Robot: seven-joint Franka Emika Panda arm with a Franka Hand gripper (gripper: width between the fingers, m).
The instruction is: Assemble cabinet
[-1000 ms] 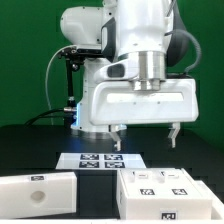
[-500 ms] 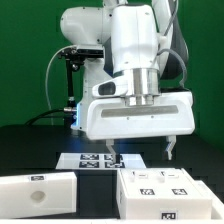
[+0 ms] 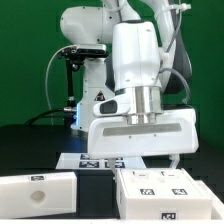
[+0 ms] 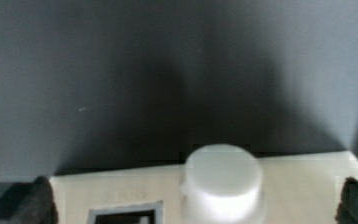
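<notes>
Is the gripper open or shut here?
Open. The gripper has its fingers spread wide in both views, with nothing clamped between them. Only a white cabinet part lies below.

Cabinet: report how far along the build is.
Done: both doors look fitted in the tagged box; the block with a hole and the tagged box lie apart on the table. In hand: nothing; the hand hovers open and empty near the tagged box. Left: seemingly gripping and standing up the box, then fitting the block with a hole onto it.
</notes>
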